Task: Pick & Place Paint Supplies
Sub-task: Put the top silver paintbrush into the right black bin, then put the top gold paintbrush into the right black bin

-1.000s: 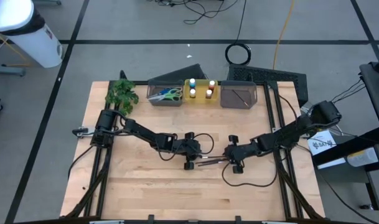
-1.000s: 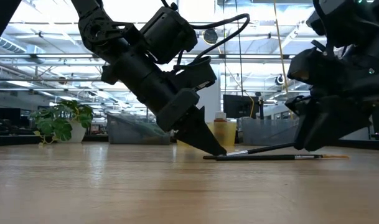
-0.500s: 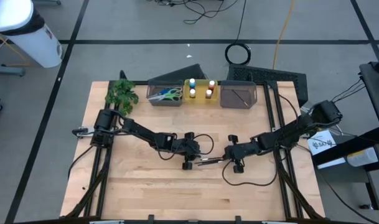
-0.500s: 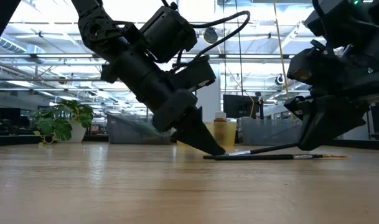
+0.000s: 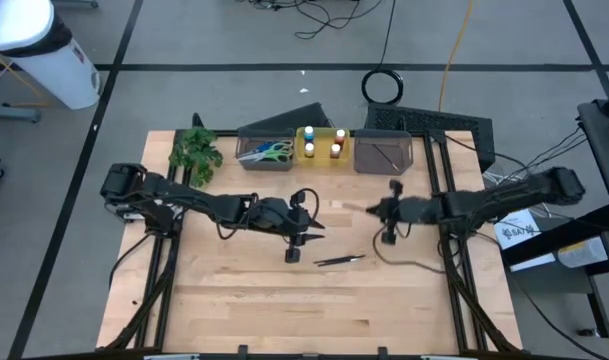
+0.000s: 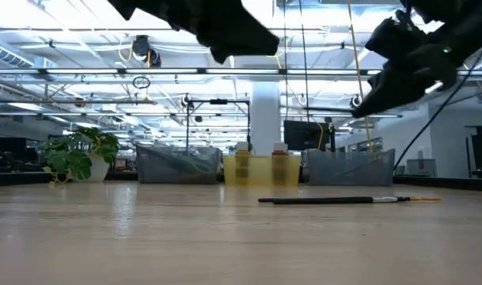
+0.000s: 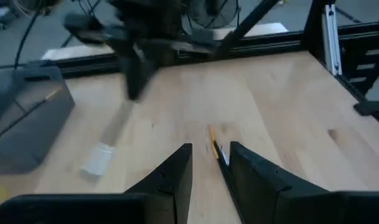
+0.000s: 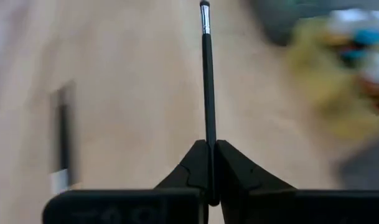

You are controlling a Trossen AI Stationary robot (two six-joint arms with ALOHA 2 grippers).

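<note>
Right gripper (image 8: 209, 163) jaws clamp a brush (image 8: 207, 81), its handle in view.

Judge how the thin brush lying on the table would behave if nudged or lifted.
The brush is a slim, straight rod, so it probably stays stiff and feels light. Its seemingly round shaft may roll if nudged sideways. Lying flat on the table, it likely needs a fine pinch.

Two matte black jointed arms; black cables loop off each wrist. Left pincer (image 7: 210, 163): tapered black wedge fingers.
</note>
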